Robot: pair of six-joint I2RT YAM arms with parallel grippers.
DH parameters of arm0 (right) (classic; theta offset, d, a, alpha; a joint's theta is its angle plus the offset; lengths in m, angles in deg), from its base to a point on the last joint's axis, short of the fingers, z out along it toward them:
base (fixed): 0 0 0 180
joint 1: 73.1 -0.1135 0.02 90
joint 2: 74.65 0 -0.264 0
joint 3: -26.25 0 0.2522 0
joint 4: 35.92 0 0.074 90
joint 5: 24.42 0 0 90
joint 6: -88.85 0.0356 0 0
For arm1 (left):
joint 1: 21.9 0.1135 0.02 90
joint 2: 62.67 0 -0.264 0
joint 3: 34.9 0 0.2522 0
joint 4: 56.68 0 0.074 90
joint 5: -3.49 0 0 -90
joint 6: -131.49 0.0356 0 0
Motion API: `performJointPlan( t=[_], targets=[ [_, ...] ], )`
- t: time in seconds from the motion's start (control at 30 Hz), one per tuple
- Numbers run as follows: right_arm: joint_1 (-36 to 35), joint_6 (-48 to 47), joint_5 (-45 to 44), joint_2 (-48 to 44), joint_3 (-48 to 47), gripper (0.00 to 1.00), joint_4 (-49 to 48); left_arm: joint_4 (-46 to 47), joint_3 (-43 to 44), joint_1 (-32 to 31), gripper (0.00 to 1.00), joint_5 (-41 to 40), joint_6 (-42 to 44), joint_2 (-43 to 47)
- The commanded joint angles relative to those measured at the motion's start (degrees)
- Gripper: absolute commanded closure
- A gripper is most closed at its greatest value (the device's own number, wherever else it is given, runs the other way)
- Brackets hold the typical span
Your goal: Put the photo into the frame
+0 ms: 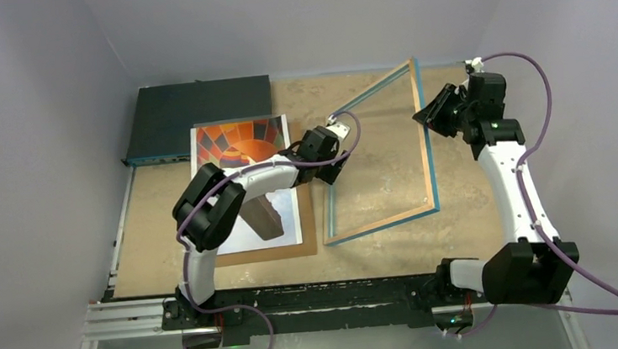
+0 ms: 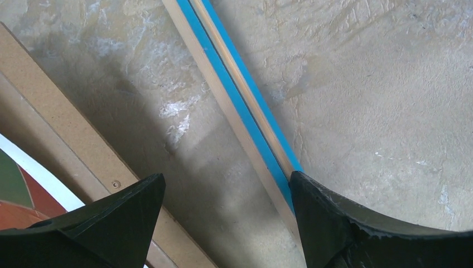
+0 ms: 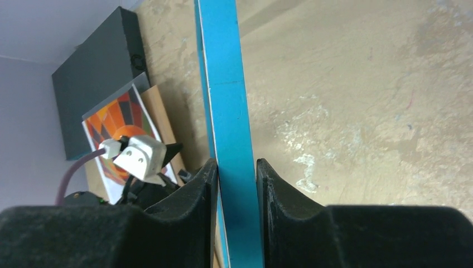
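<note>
Frame (image 1: 424, 131): thin, bright blue, wood-backed rim.

Overhead view looks down; 2 close wrist views share the frame (image 3: 226, 111).

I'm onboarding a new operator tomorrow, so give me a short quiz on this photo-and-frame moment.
1. True or false: the photo already sits inside the frame.
2. The right tool is: A shut on a frame bar; B open above the photo; C out of sight.
3. Fill in: the left tool has its jaws ____, with a frame bar beside one finger.
Key: 1 false, the photo lies outside the frame, to its left. 2 A. 3 open.
</note>
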Motion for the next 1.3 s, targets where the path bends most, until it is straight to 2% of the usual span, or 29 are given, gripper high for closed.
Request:
performJointPlan(
  t=[0.0,0.13,0.2,0.3,0.47,0.57,0.87,1.17,1.27],
  targets=[
    [-0.1,-2.4,-7.7,1.1,3.2,0.94,0.9,-5.1,0.0,0.7,0.18,4.4,0.1,1.6],
    [-0.1,-6.0,-13.5,2.8,4.5,1.0,-2.0,-12.2,6.6,4.3,0.17,13.4,-1.0,3.0],
    [-0.1,-8.3,-13.5,4.1,5.6,1.0,-4.1,-14.8,9.3,7.0,0.16,17.6,-1.1,4.2],
    [-0.3,-12.9,-15.2,5.9,7.4,1.0,-7.9,-15.8,10.6,9.5,0.15,19.5,-0.4,7.2],
    [-1.4,-17.9,-15.1,4.6,11.4,1.0,-13.6,-19.7,13.1,11.1,0.14,20.8,1.0,11.3],
    [-3.1,-21.3,-17.3,5.1,11.1,1.0,-13.0,-19.7,12.4,11.4,0.14,20.9,1.4,13.3],
    [-11.3,-31.9,-35.6,12.5,4.3,1.0,-8.4,-18.2,8.2,12.9,0.16,17.4,3.4,14.0],
    [-16.6,-36.6,-52.1,23.7,3.7,1.0,-13.1,-18.7,6.0,14.9,0.16,16.8,3.4,18.3],
    [-18.0,-37.6,-55.1,26.9,3.0,1.0,-14.6,-18.8,5.1,15.8,0.16,16.5,3.4,18.9]
  ],
)
